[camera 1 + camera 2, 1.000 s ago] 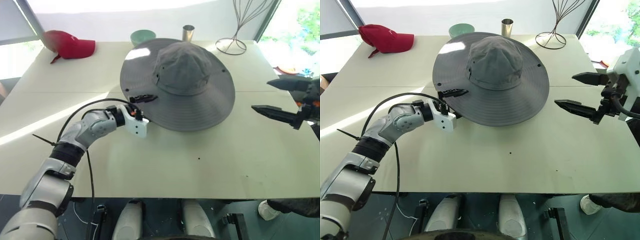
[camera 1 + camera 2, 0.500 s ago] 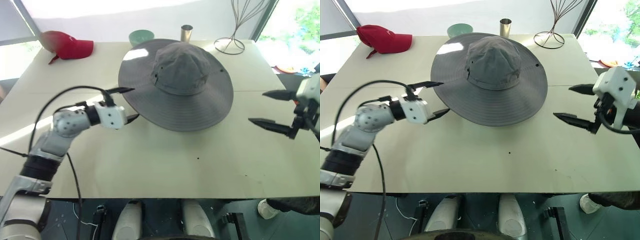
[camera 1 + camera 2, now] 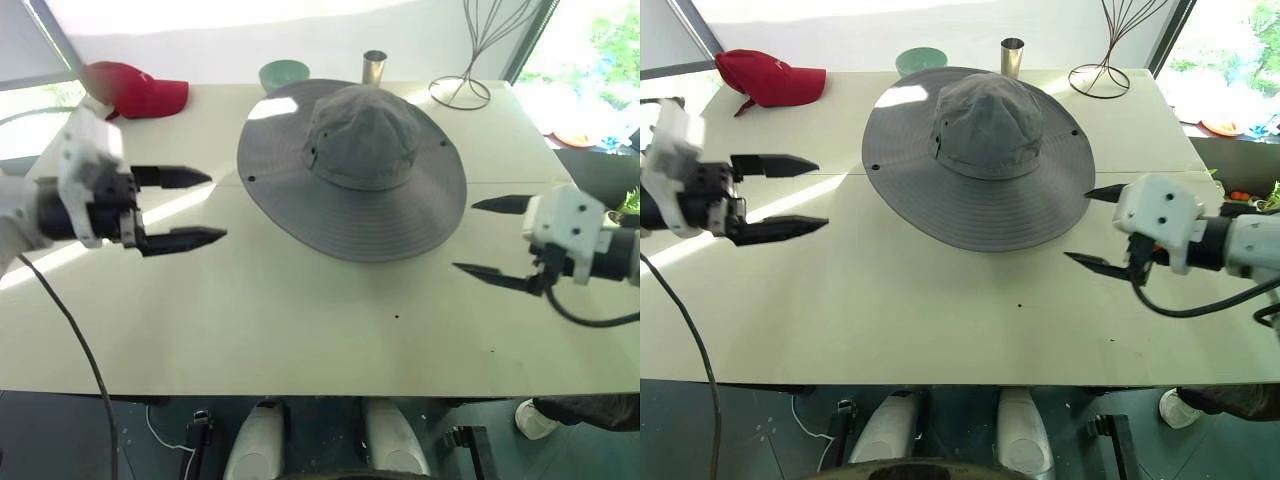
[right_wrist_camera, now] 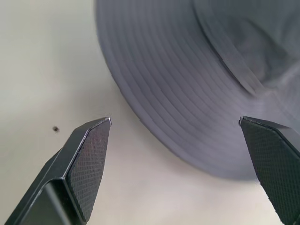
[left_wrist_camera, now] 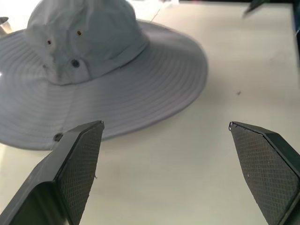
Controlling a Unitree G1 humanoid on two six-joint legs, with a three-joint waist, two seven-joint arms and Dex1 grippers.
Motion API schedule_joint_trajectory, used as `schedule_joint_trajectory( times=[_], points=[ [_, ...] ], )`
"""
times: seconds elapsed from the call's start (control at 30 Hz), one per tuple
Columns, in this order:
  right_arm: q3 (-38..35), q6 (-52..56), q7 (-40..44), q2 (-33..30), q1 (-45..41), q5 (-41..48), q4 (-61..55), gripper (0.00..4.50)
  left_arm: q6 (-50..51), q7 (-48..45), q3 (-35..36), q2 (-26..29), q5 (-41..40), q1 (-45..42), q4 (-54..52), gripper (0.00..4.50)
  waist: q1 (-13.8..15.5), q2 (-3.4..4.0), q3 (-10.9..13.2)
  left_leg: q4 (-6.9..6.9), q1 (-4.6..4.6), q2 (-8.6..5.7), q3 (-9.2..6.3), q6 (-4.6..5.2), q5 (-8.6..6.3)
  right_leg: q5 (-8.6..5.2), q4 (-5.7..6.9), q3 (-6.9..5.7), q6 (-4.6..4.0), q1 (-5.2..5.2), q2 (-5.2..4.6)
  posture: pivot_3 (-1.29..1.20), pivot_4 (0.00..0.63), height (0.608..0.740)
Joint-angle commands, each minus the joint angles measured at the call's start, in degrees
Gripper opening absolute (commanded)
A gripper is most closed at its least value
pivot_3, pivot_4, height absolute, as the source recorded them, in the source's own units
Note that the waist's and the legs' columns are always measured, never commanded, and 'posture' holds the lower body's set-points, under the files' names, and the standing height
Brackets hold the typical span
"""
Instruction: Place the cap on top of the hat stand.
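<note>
The cap, a wide-brimmed grey sun hat, sits crown up in the middle of the pale table. The hat stand is at the back right. My left gripper hovers open and empty to the left of the brim, a short gap away, fingers pointing at it. In the left wrist view the cap lies beyond the spread fingers of the left gripper. My right gripper is open and empty just off the brim's right front edge. The right wrist view has the brim close ahead of the right gripper.
A red baseball cap lies at the back left corner. A green bowl and a metal cup stand behind the grey hat. A tall thin-stemmed wire stand is at the back right.
My left gripper has pulled away from the brim's left edge, moving left and up while rolling. My right gripper has moved in toward the brim's right front. The cap has stayed put.
</note>
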Motion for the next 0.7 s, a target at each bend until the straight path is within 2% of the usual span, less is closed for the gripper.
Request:
schedule_joint_trajectory(
  times=[0.03, 0.23, 0.37, 0.53, 0.7],
  points=[
    [-2.8, 4.3, -0.4, 0.6, -2.4, 6.5, -3.0, 4.5, 6.5, 1.9, 4.8, 1.1, -6.0, -4.6, 2.4, 4.48, -0.1, 0.0, 0.0, 0.0, 0.0, 0.0, 0.0, 0.0, 0.0, 0.0, -0.01, 0.0, 0.0, 0.01, 0.0, 0.0, 0.15, 0.74],
    [-6.9, 10.3, 2.8, -2.2, -5.6, 12.4, 4.8, 4.5, 5.9, -0.5, 5.4, 2.7, -2.0, -5.0, 3.8, 4.48, -0.1, 0.0, 0.0, -0.04, 0.03, 0.0, 0.0, 0.0, 0.0, 0.0, -0.01, 0.01, -0.01, -0.01, 0.02, 0.0, 0.15, 0.74],
    [-8.5, 9.2, 9.1, -6.6, -5.9, 10.8, 16.0, 4.5, 3.8, -2.4, 5.1, 3.5, 2.2, -4.3, 6.6, 4.48, 0.0, 0.01, 0.0, -0.06, 0.03, 0.0, 0.03, 0.0, 0.0, -0.01, -0.03, 0.01, -0.02, -0.01, 0.01, 0.0, 0.15, 0.74],
    [-8.2, 10.1, 13.2, -9.2, -10.4, 12.1, 26.2, 4.5, 1.1, -3.9, 4.8, 3.1, 6.2, -3.7, 9.2, 4.48, -0.2, 0.02, 0.0, -0.07, 0.03, 0.01, 0.08, 0.0, 0.0, -0.01, -0.07, 0.03, -0.03, -0.03, 0.01, 0.0, 0.15, 0.74],
    [-5.9, 9.1, 14.6, -9.5, -13.2, 10.6, 30.0, 4.5, 0.7, -3.1, 5.0, 1.4, 7.4, -3.8, 9.5, 4.48, -0.4, 0.04, 0.0, -0.1, 0.02, 0.04, 0.1, 0.0, 0.0, -0.01, -0.06, 0.04, -0.03, -0.07, 0.02, 0.0, 0.15, 0.74]
  ],
)
